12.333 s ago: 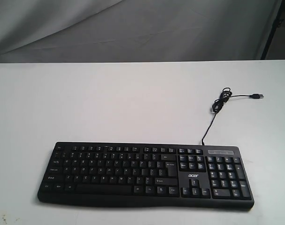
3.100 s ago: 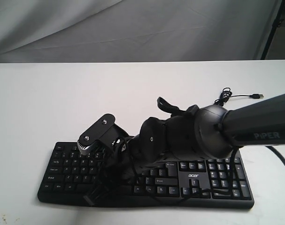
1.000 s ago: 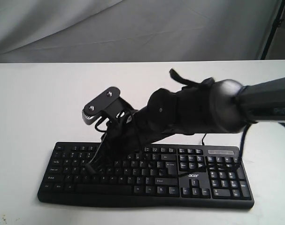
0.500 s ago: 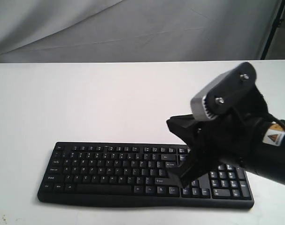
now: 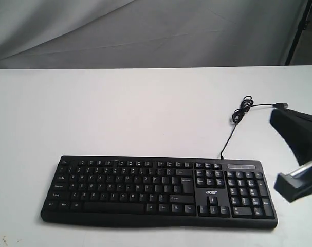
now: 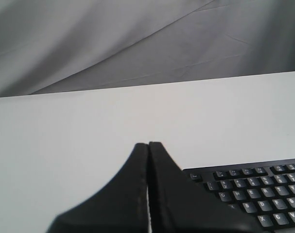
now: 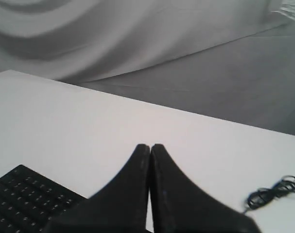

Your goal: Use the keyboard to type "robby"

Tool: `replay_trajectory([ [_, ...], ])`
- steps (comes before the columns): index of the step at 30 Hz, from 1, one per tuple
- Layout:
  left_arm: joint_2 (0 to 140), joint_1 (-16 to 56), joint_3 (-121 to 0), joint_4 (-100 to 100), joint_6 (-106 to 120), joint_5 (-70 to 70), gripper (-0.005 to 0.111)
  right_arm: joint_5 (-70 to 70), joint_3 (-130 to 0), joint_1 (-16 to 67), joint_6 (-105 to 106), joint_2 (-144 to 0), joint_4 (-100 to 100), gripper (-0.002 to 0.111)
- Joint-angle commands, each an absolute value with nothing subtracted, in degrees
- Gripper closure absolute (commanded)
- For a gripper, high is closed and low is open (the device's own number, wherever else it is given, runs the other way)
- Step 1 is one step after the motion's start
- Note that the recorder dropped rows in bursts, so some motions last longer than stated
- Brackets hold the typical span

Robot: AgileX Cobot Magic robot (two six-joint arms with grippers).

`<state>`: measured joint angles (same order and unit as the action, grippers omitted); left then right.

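The black keyboard point(image 5: 156, 190) lies flat near the table's front edge, with every key uncovered and its thin cable point(image 5: 238, 116) curling off to the back right. My right gripper point(image 5: 279, 121) hangs at the right edge of the exterior view, beyond the numeric keypad and clear of the keys. The right wrist view shows the right gripper point(image 7: 150, 146) shut and empty, with a keyboard corner point(image 7: 26, 199) and the cable point(image 7: 271, 191) beyond it. My left gripper point(image 6: 148, 144) is shut on nothing, beside the keyboard's Esc corner point(image 6: 254, 194). It is out of the exterior view.
The white table point(image 5: 120, 113) stretches behind the keyboard up to a grey cloth backdrop point(image 5: 145, 31). The cable's USB plug point(image 5: 282, 105) lies loose at the back right, close to my right arm.
My right arm has pulled back from above the keys to the right edge of the view. The whole keyboard now shows and it has not shifted.
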<state>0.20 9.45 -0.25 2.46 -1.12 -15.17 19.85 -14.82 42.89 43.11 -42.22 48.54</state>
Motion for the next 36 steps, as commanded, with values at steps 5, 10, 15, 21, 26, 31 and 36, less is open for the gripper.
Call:
replay_trajectory([
  [5, 0.0, 9.82, 0.0, 2.74, -1.28, -14.76, 0.107, 11.13, -12.17, 27.17, 43.69, -33.21, 49.67, 0.108],
  [10, 0.0, 9.82, 0.0, 2.74, -1.28, -14.76, 0.107, -1.16, -12.07, 16.55, 43.69, -25.67, 48.16, 0.108],
  [15, 0.0, 9.82, 0.0, 2.74, -1.28, -14.76, 0.107, -4.13, -9.27, 9.75, 43.69, -17.81, 45.71, 0.108],
  [21, 0.0, 9.82, 0.0, 2.74, -1.28, -14.76, 0.107, -5.59, -4.8, 9.19, 43.69, -16.36, 45.59, 0.108],
  [26, 0.0, 9.82, 0.0, 2.74, -1.28, -14.76, 0.107, -5.01, -4.11, 9.19, 43.69, -18.59, 45.59, 0.108],
  [31, 0.0, 9.82, 0.0, 2.74, -1.28, -14.76, 0.107, -3.23, -2.47, 9.19, 43.69, -17.94, 45.19, 0.108],
  [36, 0.0, 9.82, 0.0, 2.74, -1.28, -14.76, 0.107, -2.45, -1.11, 9.19, 43.69, -16.39, 45.82, 0.108],
])
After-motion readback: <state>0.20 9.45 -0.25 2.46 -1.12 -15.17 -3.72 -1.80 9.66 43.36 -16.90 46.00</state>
